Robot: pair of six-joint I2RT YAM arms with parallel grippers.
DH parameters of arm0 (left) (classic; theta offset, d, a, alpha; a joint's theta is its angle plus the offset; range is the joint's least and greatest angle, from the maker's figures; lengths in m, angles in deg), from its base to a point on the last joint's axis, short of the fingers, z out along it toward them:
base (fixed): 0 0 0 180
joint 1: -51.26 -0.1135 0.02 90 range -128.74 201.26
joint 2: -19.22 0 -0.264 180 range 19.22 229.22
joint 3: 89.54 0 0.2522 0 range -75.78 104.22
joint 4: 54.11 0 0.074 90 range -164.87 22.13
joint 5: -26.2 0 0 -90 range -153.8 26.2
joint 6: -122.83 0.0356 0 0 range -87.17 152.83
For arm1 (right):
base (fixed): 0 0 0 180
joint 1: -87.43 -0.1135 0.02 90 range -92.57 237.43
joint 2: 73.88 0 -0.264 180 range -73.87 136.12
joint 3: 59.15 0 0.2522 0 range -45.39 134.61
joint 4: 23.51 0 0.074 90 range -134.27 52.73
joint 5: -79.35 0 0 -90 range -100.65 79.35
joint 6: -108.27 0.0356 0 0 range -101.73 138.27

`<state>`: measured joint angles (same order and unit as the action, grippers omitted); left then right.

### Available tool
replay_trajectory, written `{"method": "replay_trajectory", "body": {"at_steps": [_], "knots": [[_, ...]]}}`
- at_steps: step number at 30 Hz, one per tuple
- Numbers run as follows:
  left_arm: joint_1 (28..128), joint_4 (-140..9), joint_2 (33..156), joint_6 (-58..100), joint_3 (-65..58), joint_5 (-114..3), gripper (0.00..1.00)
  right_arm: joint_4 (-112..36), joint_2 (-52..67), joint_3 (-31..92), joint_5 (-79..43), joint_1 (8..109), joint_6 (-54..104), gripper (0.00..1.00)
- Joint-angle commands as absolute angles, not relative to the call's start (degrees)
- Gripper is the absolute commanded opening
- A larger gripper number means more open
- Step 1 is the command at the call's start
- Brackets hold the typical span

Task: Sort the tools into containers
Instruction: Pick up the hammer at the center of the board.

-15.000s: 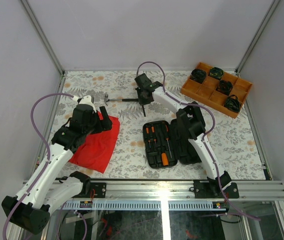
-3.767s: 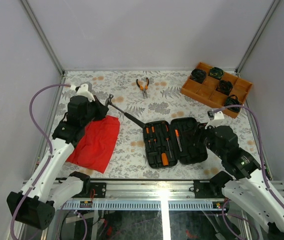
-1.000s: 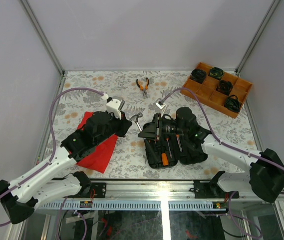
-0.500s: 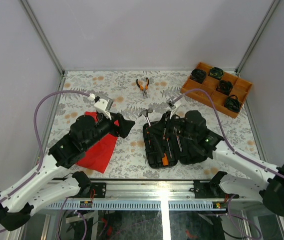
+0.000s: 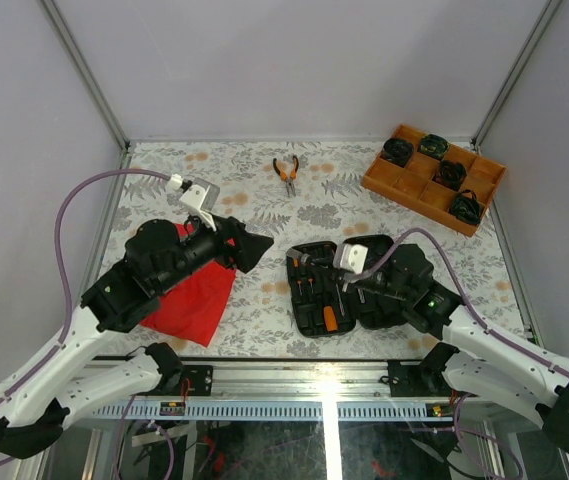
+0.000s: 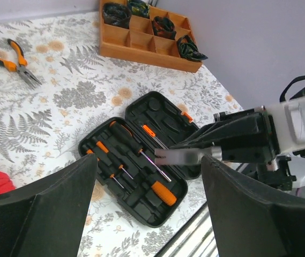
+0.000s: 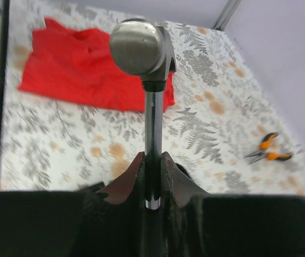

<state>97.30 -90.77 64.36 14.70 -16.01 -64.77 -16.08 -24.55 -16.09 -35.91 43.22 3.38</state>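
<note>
The small steel hammer [image 7: 139, 48] is clamped by its shaft in my right gripper [image 7: 153, 160], head pointing away from the wrist. It hangs over the open black tool case [image 5: 300, 322], where the hammer [image 6: 181, 156] shows above the screwdrivers [image 6: 109, 155] lying in their slots. My right gripper [image 5: 324, 270] sits above the case's middle. My left gripper [image 5: 254, 247] is open and holds nothing, left of the case over the red cloth's edge; its fingers [image 6: 39, 214] frame the case [image 6: 157, 206]. Orange-handled pliers [image 5: 285, 170] lie on the table far behind.
A red cloth [image 5: 192, 295] lies left of the case under my left arm. An orange compartment tray [image 5: 434, 178] of black round items stands at the back right. The pliers [image 6: 7, 58] and the tray [image 6: 141, 37] also show in the left wrist view.
My left gripper opened, let go of the hammer and drew back to the left. My right gripper pulled the hammer back towards the near right, over the case.
</note>
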Motion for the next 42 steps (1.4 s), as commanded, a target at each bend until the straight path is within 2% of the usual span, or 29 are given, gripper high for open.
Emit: {"method": "replay_trajectory", "body": {"at_steps": [1, 9, 15, 22, 37, 39, 42], "knots": [[97.5, -93.5, 67.5, 9.8, -13.4, -62.1, 0.77, -21.0, -25.1, -11.9, -40.6, 42.9, -25.3, 0.0], [97.5, -95.3, 73.6, 6.8, -13.0, -54.8, 0.74, -30.1, -24.4, -8.7, -37.1, 43.0, -53.9, 0.0], [97.5, -95.0, 76.2, 12.2, -12.4, -48.4, 0.72, -41.8, -21.3, -3.2, -38.8, 43.0, -69.9, 0.0], [97.6, -98.1, 81.9, 19.5, -9.7, -40.1, 0.63, -45.2, -21.1, -1.9, -41.6, 43.0, -73.6, 0.0], [103.6, -95.9, 93.4, 19.2, -7.4, -39.7, 0.51, -45.3, -21.1, -1.8, -44.2, 42.9, -74.1, 0.0], [104.5, -95.5, 94.4, 19.1, -7.6, -40.1, 0.47, -45.3, -20.9, -1.7, -44.3, 42.9, -74.2, 0.0], [105.0, -95.4, 95.4, 19.1, -7.9, -40.2, 0.36, -45.3, -21.0, -1.7, -44.6, 42.9, -74.0, 0.0]]}}
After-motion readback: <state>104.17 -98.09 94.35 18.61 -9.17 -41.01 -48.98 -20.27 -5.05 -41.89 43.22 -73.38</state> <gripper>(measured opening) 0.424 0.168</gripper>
